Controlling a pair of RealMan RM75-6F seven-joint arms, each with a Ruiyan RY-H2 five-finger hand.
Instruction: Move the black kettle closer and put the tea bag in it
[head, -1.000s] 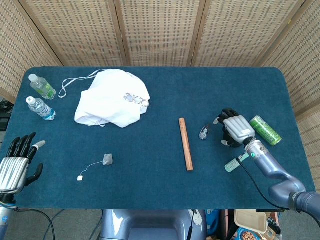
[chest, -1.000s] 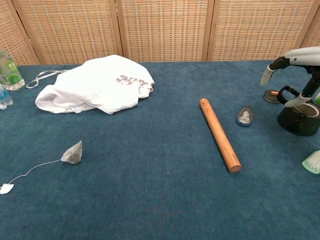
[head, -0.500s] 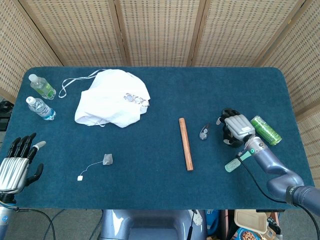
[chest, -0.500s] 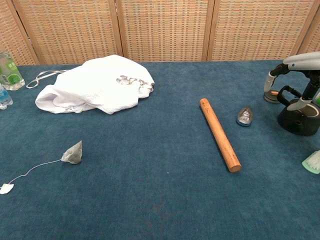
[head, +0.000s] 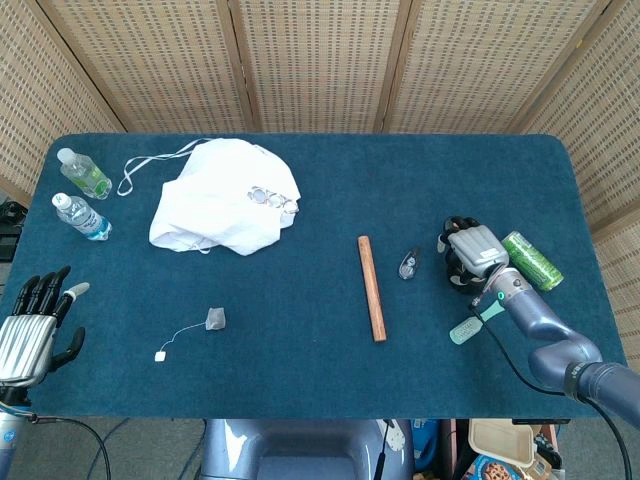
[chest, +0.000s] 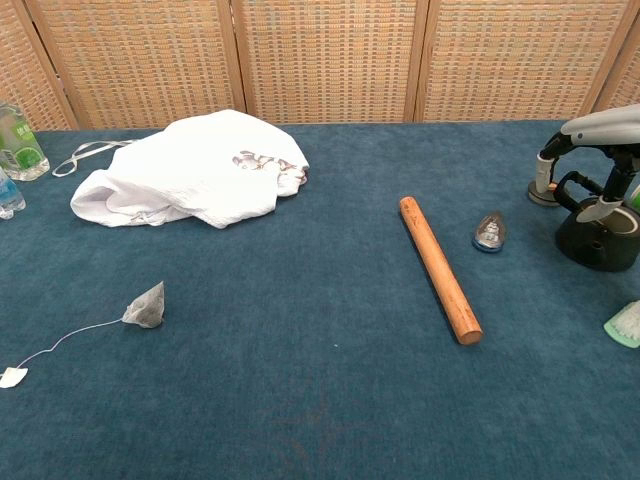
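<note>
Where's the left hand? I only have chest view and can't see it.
Observer: Head view shows the left hand over the near left corner of the table, fingers apart, holding nothing.
Operator: What's to the right of the black kettle? My frame cuts off there.
Observer: A green can lies on its side, just right of the right hand.
Operator: And the pale thing clipped at my right edge?
Observer: It's a pale green item, mostly visible from above. It lies on the table nearer the robot than the kettle, beside the right forearm.
</note>
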